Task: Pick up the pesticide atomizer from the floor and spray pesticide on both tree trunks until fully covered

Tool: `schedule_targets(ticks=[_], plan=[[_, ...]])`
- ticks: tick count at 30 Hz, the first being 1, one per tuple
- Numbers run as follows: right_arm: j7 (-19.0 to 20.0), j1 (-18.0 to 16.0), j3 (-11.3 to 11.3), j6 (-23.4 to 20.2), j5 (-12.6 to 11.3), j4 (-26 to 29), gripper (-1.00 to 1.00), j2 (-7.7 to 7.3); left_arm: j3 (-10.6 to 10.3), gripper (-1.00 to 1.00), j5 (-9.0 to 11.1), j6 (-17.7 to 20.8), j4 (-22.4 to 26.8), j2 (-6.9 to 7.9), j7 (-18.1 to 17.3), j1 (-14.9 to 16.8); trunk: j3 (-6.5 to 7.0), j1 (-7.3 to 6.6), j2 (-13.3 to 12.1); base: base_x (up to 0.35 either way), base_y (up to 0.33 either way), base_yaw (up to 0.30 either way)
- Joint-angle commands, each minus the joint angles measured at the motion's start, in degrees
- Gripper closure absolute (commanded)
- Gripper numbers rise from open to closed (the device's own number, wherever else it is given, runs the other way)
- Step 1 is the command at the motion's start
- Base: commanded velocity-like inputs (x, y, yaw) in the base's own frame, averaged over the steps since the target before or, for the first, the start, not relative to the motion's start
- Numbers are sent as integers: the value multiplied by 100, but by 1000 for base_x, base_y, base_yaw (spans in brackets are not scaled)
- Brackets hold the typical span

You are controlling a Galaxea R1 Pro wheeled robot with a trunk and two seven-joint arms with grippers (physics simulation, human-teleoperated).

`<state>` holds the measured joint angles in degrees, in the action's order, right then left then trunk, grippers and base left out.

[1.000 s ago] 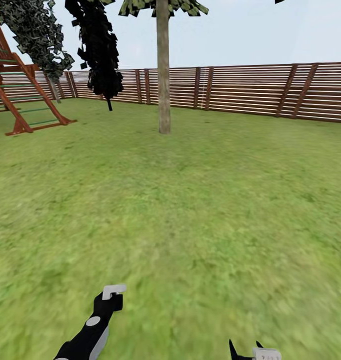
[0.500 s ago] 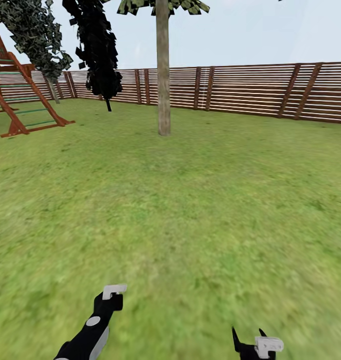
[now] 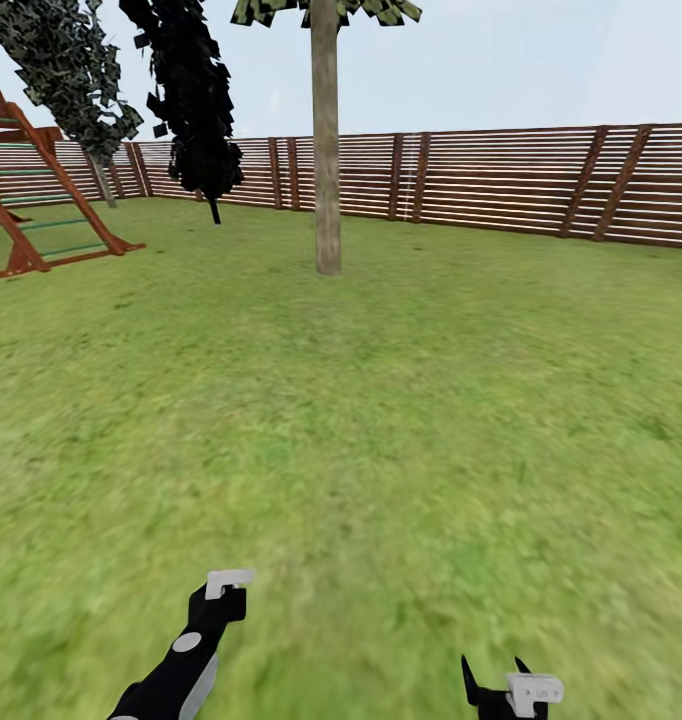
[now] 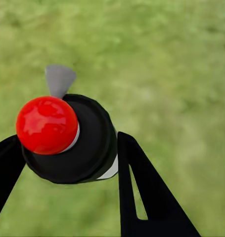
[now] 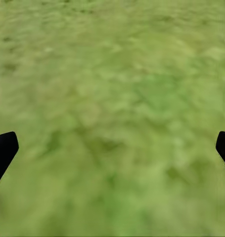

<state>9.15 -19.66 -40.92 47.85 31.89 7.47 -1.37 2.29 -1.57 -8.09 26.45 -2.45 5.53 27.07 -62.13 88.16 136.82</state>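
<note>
Climbing frame (image 3: 41, 200), far left of head frame: red-brown, cut off by edge. Black-leaved tree (image 3: 196, 100), upper left: crown cropped. Tree trunk (image 3: 327, 140), upper centre: pale, mottled, standing on lawn (image 3: 381, 420) before slat fence (image 3: 511, 180); foliage cut off at top.

Left gripper (image 4: 67, 148), lower left of head frame: clenched on pesticide atomizer (image 4: 67, 140), black round body, red cap, grey nozzle; lower body hidden.

Right gripper (image 5: 112, 148), bottom right: fingers spread wide, nothing between, blurred grass beyond.

The head view looks forward over the lawn (image 3: 381, 420) toward the fence (image 3: 501, 180). Both wrist views face down at blurred, seemingly nearby grass.
</note>
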Motion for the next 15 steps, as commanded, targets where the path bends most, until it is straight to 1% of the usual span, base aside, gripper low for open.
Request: schedule_targets(ticks=[1, 15], plan=[[-1, -2, 3, -2, 1, 0, -100, -3, 0, 100, -1, 0, 1, -1, 1, 0, 0, 0, 0, 340, 0, 0], [-8, -1, 13, 5, 1, 0, -100, -13, 8, 100, -1, 0, 1, 25, 1, 0, 0, 0, 0, 340, 0, 0]])
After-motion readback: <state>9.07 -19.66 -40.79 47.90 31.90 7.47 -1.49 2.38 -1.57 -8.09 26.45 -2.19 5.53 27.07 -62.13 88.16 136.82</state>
